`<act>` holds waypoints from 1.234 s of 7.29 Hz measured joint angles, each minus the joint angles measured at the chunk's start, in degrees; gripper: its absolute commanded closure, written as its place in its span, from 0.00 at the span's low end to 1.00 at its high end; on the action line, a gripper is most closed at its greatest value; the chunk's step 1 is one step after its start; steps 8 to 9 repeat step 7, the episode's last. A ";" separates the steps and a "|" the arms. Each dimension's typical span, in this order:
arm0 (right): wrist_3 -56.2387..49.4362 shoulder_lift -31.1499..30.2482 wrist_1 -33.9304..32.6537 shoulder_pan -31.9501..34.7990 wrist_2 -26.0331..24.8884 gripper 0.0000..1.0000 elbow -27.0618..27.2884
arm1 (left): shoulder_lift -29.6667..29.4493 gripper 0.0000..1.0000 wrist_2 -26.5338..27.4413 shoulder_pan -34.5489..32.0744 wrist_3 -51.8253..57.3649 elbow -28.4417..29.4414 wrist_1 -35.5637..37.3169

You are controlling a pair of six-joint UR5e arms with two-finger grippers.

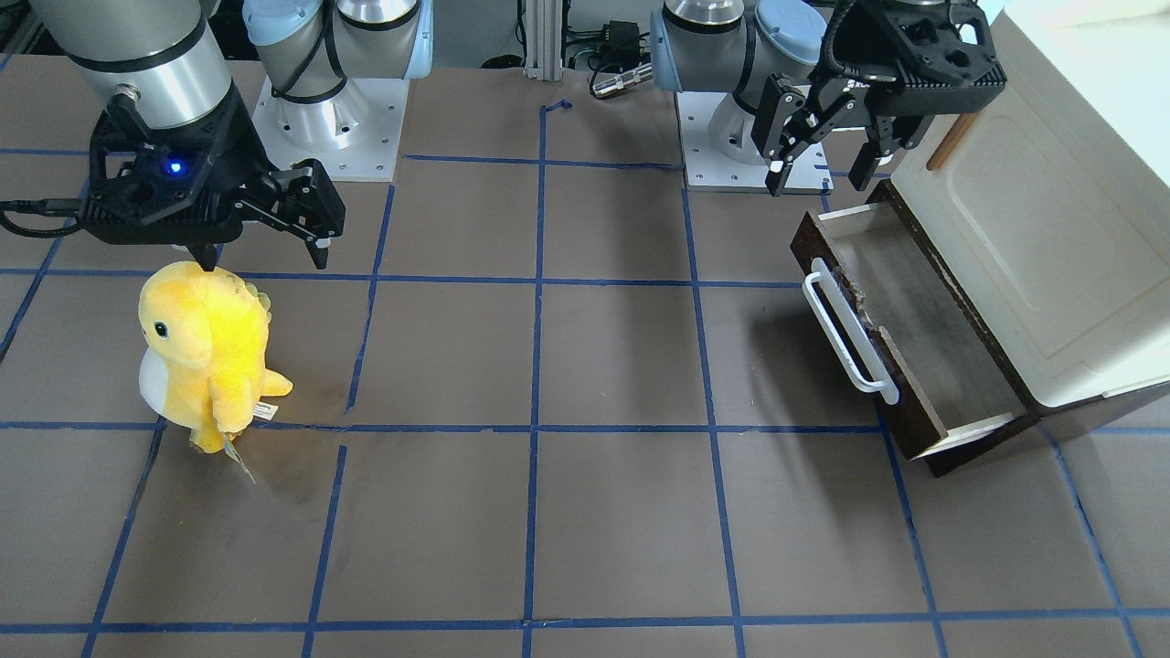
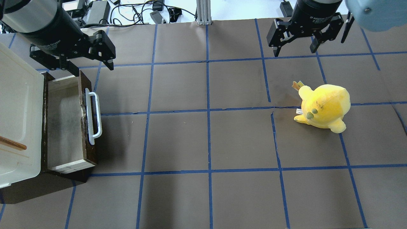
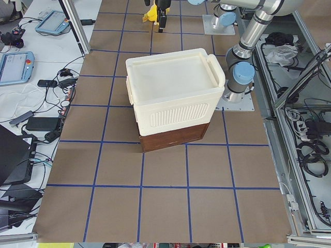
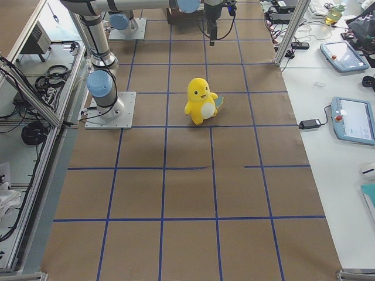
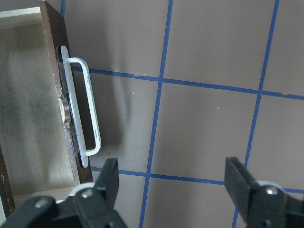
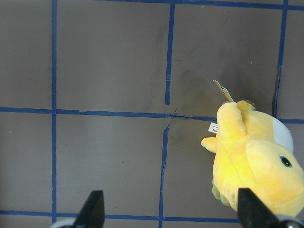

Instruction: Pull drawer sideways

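Note:
The drawer (image 2: 66,122) stands pulled out from under the cream cabinet (image 2: 16,114). It has a dark brown front, a long white bar handle (image 2: 94,116) and a brownish inner floor. It also shows in the front-facing view (image 1: 914,338) and the left wrist view (image 5: 33,109). My left gripper (image 2: 90,65) is open and empty, in the air just beyond the drawer's far end, apart from the handle (image 5: 84,111). My right gripper (image 2: 295,51) is open and empty, far off on the other side of the table.
A yellow plush toy (image 2: 322,106) stands on the table below my right gripper, also in the right wrist view (image 6: 254,159). The cabinet door carries a small wooden handle (image 2: 12,143). Blue tape lines grid the brown table (image 2: 206,140).

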 measured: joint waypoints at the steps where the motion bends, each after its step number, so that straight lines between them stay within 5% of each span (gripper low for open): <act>1: 0.01 0.00 0.00 0.00 0.00 0.00 0.00 | 0.06 0.00 0.77 0.04 0.06 0.07 0.02; 9: 0.01 0.00 0.00 0.00 0.00 0.00 0.00 | -0.70 0.00 2.69 0.15 5.16 0.10 0.41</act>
